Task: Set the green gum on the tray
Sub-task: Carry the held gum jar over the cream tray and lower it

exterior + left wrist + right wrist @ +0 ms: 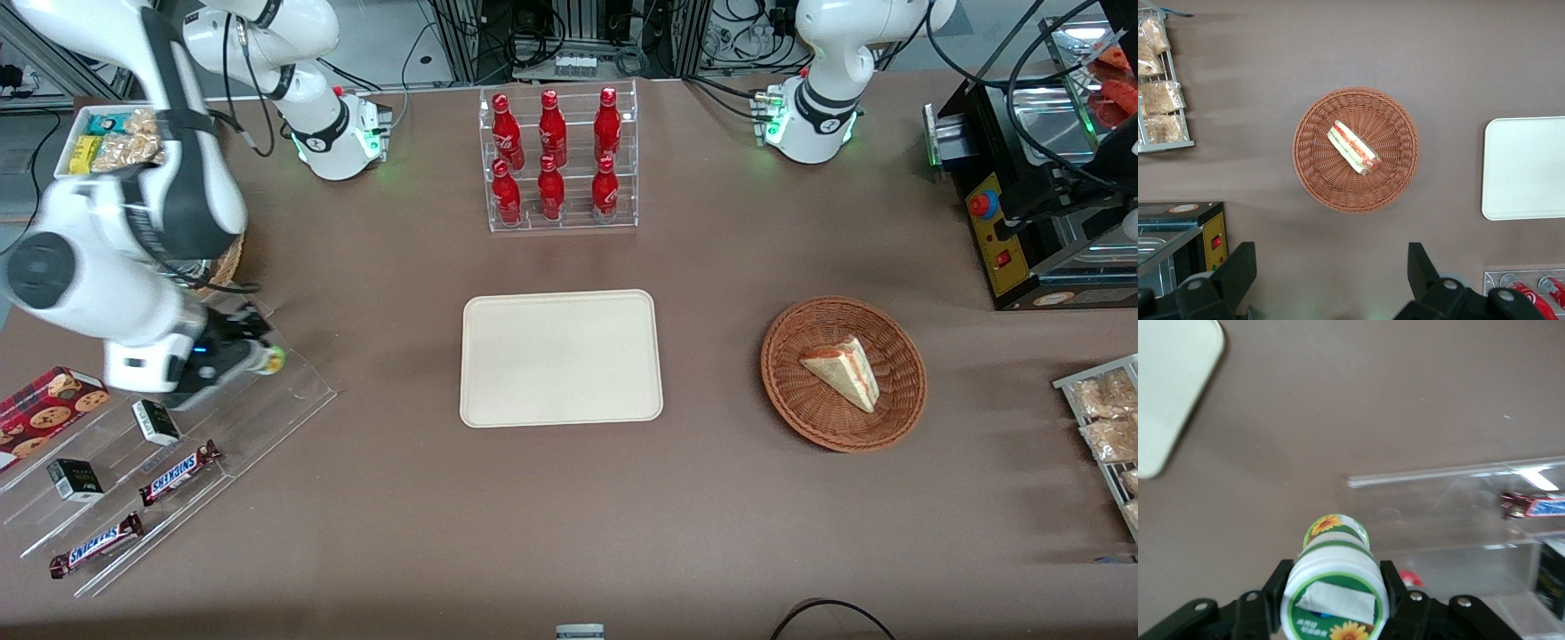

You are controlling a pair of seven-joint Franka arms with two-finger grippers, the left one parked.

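My right gripper (253,354) hangs over the upper step of the clear acrylic rack (169,462) at the working arm's end of the table. It is shut on the green gum (1335,587), a white canister with a green-marked lid. In the front view only the gum's green end (271,359) shows past the fingers. A black finger (1277,593) presses each side of the canister. The beige tray (561,357) lies flat at the table's middle, toward the parked arm from the gripper. One of its corners shows in the right wrist view (1171,387).
The rack holds two Snickers bars (178,473) and two small dark boxes (156,421), and a cookie box (44,404) stands beside it. A red-lidded canister (1409,578) sits under the gripper. A cola bottle rack (557,158) stands farther from the camera than the tray. A wicker basket (843,372) holds a sandwich.
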